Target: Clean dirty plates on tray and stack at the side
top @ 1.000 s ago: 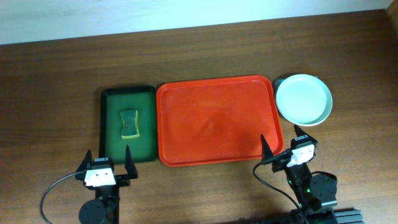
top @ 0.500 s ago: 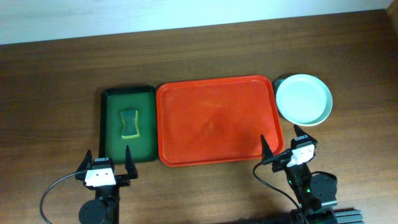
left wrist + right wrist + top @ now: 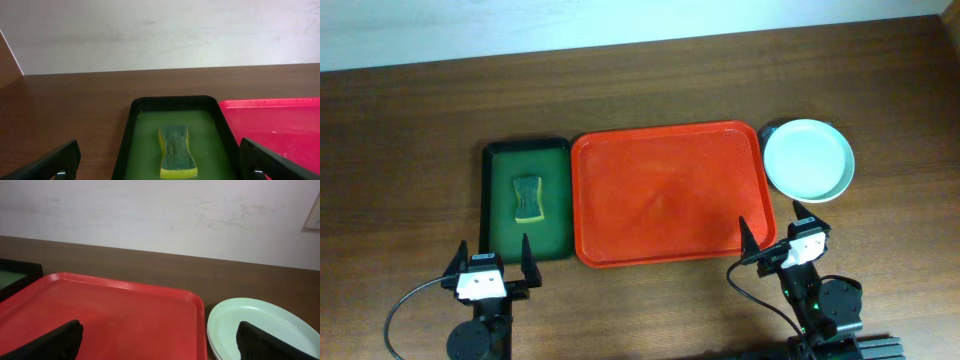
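Observation:
The red-orange tray [image 3: 665, 195] lies in the middle of the table with nothing on it; it also shows in the right wrist view [image 3: 100, 315] and at the right of the left wrist view [image 3: 275, 125]. A stack of plates [image 3: 808, 160] with a pale mint-green one on top sits on the table just right of the tray, also in the right wrist view [image 3: 250, 325]. The plates under it are mostly hidden. My left gripper [image 3: 487, 262] is open and empty near the front edge. My right gripper [image 3: 772, 232] is open and empty by the tray's front right corner.
A dark green tray [image 3: 527, 198] left of the red one holds a green and yellow sponge [image 3: 528, 198], also seen in the left wrist view [image 3: 176, 152]. A pale wall runs along the table's far edge.

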Tool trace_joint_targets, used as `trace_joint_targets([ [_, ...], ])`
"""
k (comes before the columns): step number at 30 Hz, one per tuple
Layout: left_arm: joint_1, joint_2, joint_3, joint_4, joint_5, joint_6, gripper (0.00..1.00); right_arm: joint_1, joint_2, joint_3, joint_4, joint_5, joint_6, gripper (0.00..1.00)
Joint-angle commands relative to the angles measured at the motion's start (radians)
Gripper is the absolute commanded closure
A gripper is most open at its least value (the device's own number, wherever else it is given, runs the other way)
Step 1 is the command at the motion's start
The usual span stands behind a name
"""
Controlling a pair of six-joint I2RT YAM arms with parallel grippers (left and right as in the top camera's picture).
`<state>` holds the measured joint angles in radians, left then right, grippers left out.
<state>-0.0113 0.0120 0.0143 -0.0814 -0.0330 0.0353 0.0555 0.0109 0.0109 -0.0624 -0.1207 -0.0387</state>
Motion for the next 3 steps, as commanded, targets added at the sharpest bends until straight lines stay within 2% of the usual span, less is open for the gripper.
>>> trace_joint_targets([
  [1, -0.004, -0.006, -0.005, -0.002, 0.011, 0.018, 0.01, -0.005, -0.007, -0.005, -0.005, -0.002, -0.006, 0.01],
  [3, -0.004, -0.006, -0.005, -0.002, 0.011, 0.018, 0.01, -0.005, -0.007, -0.005, -0.005, -0.002, -0.006, 0.02],
])
